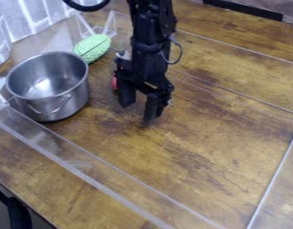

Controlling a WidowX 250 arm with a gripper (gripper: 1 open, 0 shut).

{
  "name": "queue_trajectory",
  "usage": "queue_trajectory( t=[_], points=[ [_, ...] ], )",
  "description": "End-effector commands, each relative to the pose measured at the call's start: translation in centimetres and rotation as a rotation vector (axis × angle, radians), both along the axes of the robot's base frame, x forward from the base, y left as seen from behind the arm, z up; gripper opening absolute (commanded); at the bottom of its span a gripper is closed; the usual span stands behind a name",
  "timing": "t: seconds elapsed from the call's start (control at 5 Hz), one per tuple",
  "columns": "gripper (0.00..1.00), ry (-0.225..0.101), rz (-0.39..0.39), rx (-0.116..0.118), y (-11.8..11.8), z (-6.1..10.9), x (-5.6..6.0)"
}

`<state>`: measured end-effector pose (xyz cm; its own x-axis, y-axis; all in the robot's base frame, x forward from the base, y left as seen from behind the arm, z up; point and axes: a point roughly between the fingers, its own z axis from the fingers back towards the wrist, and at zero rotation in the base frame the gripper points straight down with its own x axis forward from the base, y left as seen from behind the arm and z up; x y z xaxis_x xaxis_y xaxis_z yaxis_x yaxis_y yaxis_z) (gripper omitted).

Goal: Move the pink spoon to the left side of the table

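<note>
Pot: we see one metal pot (47, 85) at the left of the view, upright, mouth up; its visible inside is bare grey metal.
Green ribbed oval (92, 47): outside the pot, just beyond its rim, lying near the upper-left part of the bench (196, 156).
Pot to arm: we have a narrow strip of wood between the pot and the end effector (146, 100).
Bench edges: the near-left edge runs diagonally past the pot; a dark strip shows at the top right corner.
Plastic strips: clear, one (96, 170) running diagonally across the lower left, another along the right side.
Open room: we get the widest stretch of bare wood to the right of the arm and below it, toward the viewer.
Pink spoon (115, 82): only a small reddish-pink piece and the grey end show; the arm hides the rest, so we can't read its full shape.
Spoon spot: between pot and arm, right beside the end effector, below and right of the green oval.
End effector: black, low over the wood, pointing down; its fingers are apart, and the spoon is not between them.
</note>
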<state>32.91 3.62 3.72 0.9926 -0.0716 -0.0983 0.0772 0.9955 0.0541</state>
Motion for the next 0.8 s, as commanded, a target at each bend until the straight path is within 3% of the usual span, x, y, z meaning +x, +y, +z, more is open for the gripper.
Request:
queue_trajectory(
  t=[0.0,0.4,0.6],
  points=[
    [0.00,-0.069,-0.011,0.012,0.0,1.3,0.3],
    [0.00,-0.070,0.032,0.016,-1.5,0.1,1.1],
    [0.00,-0.071,0.045,0.017,-0.5,-0.5,0.3]
  ],
)
